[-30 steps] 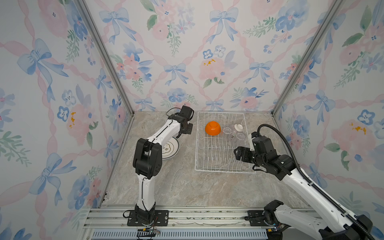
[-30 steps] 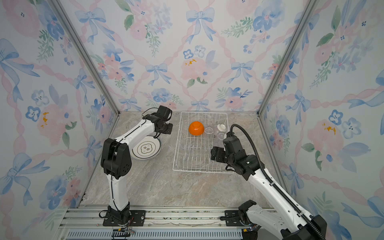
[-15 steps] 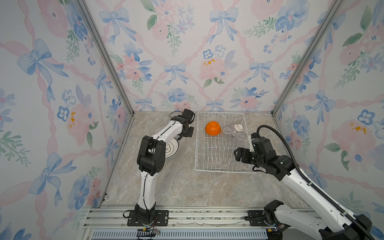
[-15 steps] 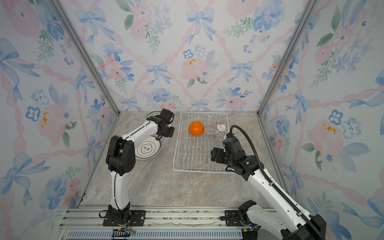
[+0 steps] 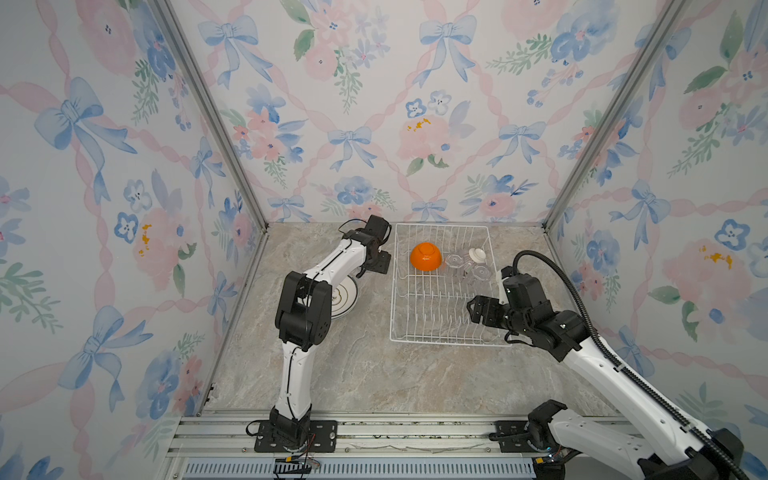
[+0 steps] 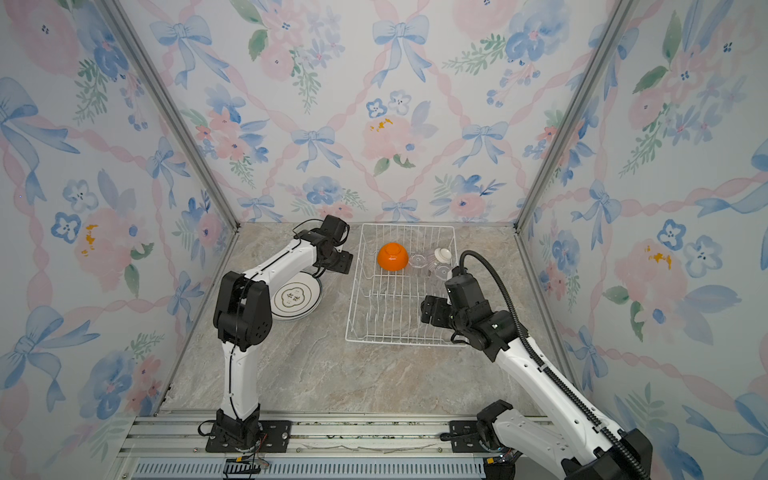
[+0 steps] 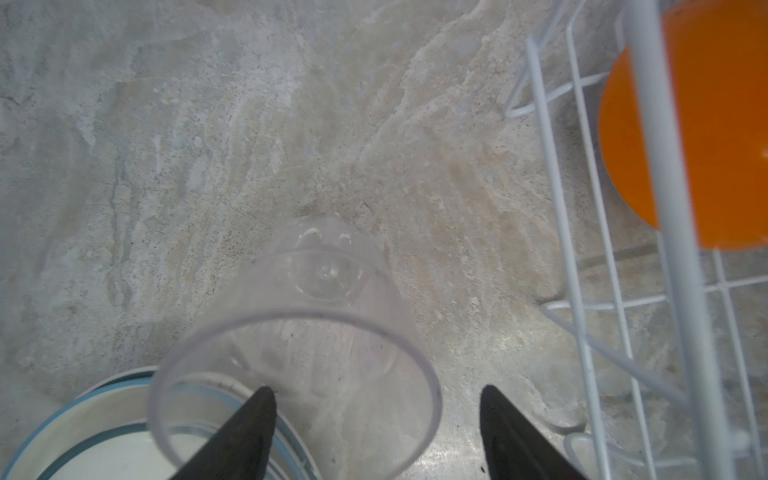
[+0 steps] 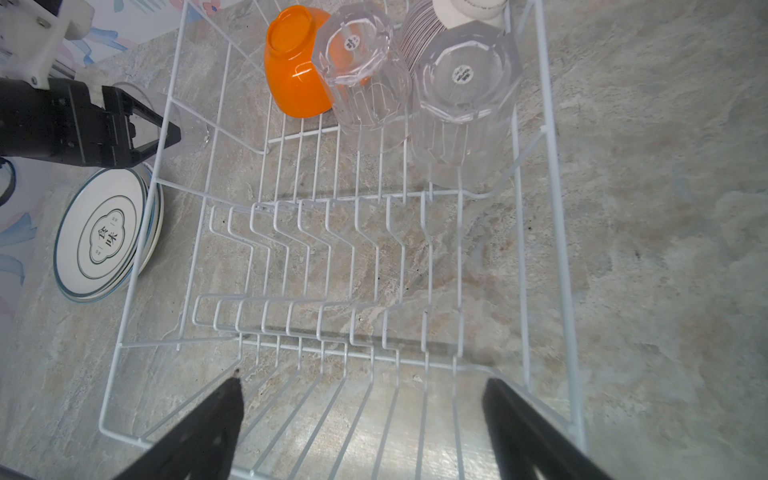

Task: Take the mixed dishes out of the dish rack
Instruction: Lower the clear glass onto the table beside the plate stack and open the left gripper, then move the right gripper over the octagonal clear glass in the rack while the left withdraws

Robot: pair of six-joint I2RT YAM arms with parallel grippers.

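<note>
The white wire dish rack (image 5: pixel 440 341) (image 6: pixel 399 341) (image 8: pixel 557 249) holds, at its far end, an upturned orange bowl (image 5: pixel 425 256) (image 8: pixel 295 83), two upturned clear tumblers (image 8: pixel 365 83) (image 8: pixel 465 108) and a small pale ribbed bowl (image 8: pixel 419 37). Left of the rack, a clear tumbler (image 7: pixel 324 332) stands mouth up on the table. My left gripper (image 7: pixel 376 399) (image 5: pixel 380 264) is open over its rim, one finger inside and one outside, clear of the glass. Stacked white plates (image 6: pixel 296 297) (image 8: pixel 104 241) lie beside it. My right gripper (image 8: pixel 361 386) (image 5: pixel 478 309) hangs open and empty over the rack's near right part.
Rows of upright prongs (image 8: pixel 316 257) fill the rack's near half, with nothing in them. The rack's left side wire (image 7: pixel 552 166) runs close to the standing tumbler. Walls with floral paper close in the marble table (image 5: pixel 374 374) on three sides.
The left arm's elbow has swung right and forward. The left gripper's jaws have opened and let go of the tumbler. The right arm has not moved.
</note>
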